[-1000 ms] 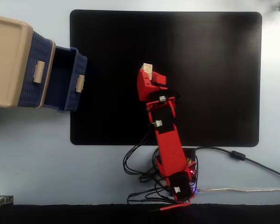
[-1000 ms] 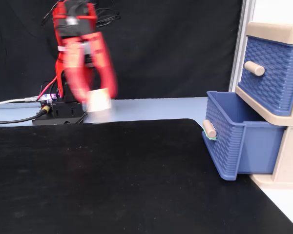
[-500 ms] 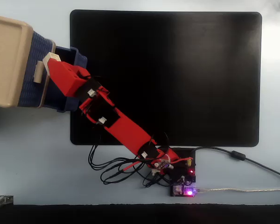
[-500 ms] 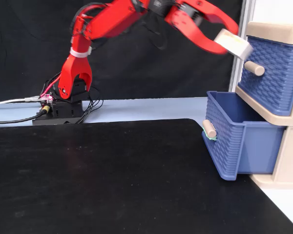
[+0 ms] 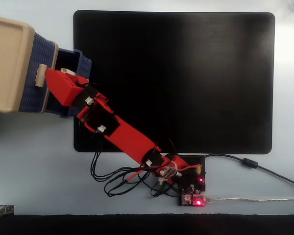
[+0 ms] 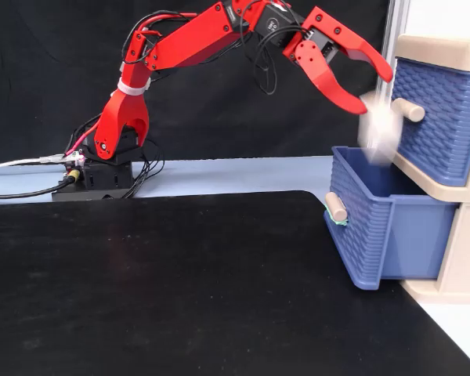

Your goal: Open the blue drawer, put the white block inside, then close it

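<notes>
The blue drawer is the bottom one of the beige cabinet and stands pulled out; its beige handle faces the mat. From above, its rim sticks out of the cabinet. My red gripper hangs open over the drawer's cavity, in front of the top drawer. The white block is a blurred white smear just below the fingertips, free of them, above the drawer's inside. In the view from above the gripper covers the cavity, and a small white piece shows beside it.
A large black mat covers the table in front of the cabinet. The arm's base with loose cables sits at the mat's edge. The top drawer's handle juts out close to the gripper.
</notes>
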You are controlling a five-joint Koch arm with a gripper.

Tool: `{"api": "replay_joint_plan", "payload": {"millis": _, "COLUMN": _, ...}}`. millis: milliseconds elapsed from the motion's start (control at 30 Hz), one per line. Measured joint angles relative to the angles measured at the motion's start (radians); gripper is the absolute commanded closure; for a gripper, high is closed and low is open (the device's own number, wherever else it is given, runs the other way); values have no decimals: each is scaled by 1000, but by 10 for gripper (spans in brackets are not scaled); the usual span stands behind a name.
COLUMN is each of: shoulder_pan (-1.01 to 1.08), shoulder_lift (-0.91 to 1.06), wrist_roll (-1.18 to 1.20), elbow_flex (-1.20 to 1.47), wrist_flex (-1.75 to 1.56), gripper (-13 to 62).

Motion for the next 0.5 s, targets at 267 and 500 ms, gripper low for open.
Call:
{"api": "replay_joint_plan", "payload": {"millis": 267, "shoulder_pan": 25, "shoulder_lift": 12, "wrist_roll": -40, "elbow_flex": -2, "wrist_flex": 129, "gripper": 163}}
{"api": "replay_joint_plan", "payload": {"millis": 500, "shoulder_pan": 123, "shoulder_lift": 8, "wrist_roll": -532, "elbow_flex": -2, "wrist_flex": 635, "gripper": 163}}
